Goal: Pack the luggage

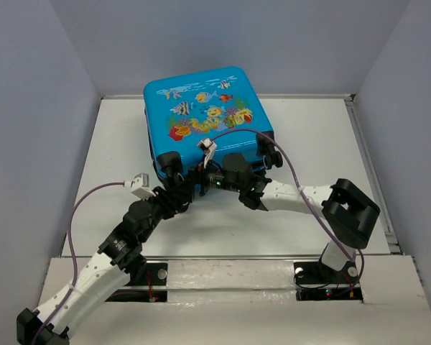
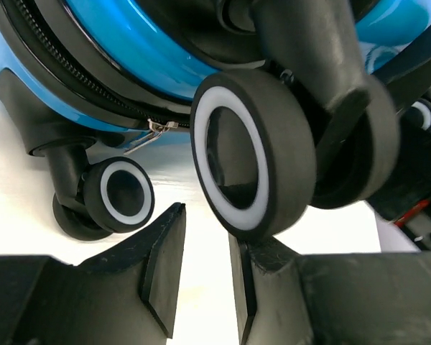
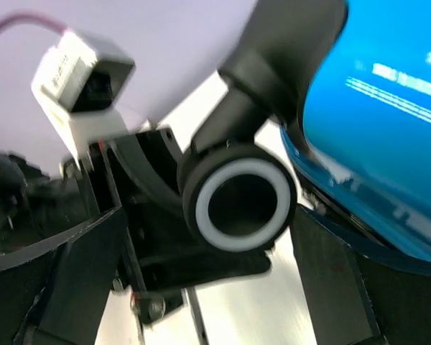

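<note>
The luggage (image 1: 205, 115) is a bright-blue suitcase lying flat at the back middle, fish print up, wheels towards me. Both grippers are at its near wheeled edge. My left gripper (image 1: 181, 192) is raised above the table; in the left wrist view (image 2: 205, 223) its jaws stand narrowly apart with nothing between them, just below a black-and-white wheel (image 2: 248, 158). A second wheel (image 2: 118, 194) and a zipper pull (image 2: 156, 128) lie to the left. My right gripper (image 1: 210, 178) is wide open in its wrist view (image 3: 210, 215), with a wheel (image 3: 237, 205) between its fingers, untouched.
Grey walls close in the white table (image 1: 122, 136) on the left, back and right. A metal rail (image 1: 370, 162) runs along the right edge. The left arm's white wrist camera (image 3: 79, 72) is close in front of the right gripper. The two arms crowd together.
</note>
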Robot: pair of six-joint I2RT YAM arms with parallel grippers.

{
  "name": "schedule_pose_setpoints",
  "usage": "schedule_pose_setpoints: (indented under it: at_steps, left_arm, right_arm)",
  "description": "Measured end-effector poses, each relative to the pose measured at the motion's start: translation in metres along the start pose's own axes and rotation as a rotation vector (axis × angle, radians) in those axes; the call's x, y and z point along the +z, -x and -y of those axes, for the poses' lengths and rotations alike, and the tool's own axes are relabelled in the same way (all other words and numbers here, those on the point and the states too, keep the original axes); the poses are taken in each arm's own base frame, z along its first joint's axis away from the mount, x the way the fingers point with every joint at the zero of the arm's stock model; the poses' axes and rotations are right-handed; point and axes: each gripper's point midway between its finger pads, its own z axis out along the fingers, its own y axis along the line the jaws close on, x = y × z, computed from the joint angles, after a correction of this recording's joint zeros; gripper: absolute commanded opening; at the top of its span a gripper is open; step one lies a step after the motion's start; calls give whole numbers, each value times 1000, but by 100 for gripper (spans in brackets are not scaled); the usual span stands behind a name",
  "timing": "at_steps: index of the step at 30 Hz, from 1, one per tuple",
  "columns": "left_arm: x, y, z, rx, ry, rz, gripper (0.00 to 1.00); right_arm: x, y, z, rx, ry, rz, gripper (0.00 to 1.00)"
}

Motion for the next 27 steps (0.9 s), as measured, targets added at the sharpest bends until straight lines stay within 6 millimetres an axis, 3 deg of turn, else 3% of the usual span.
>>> schedule_pose_setpoints:
  at_steps: [9, 13, 16, 18, 19, 23, 25, 27]
  left_arm:
    - [2, 10, 9, 2, -31, 39, 38]
    - [0, 12, 11, 0, -43, 48, 38]
    - [-1, 14, 12, 0, -47, 55, 39]
    - [-2, 15, 11, 2, -42, 58, 46]
    - [-3, 15, 10, 5, -39, 59, 49]
    - [-13, 18, 15, 15, -42, 42, 80]
    - [-22, 27, 30, 14, -71, 32, 86]
    - [-36, 43, 51, 14, -107, 30, 89]
  right_arm:
    - [31, 26, -5, 39, 45, 72, 99]
    - [40, 33, -3, 75, 35, 88, 89]
    - [43, 36, 0, 96, 12, 98, 59]
    - [43, 35, 13, 126, -45, 110, 52]
    - [41, 34, 19, 131, -68, 117, 51]
    - [14, 26, 39, 125, -198, 122, 50]
    - [-7, 24, 48, 115, -256, 122, 50]
    - [-34, 38, 61, 107, -319, 159, 51]
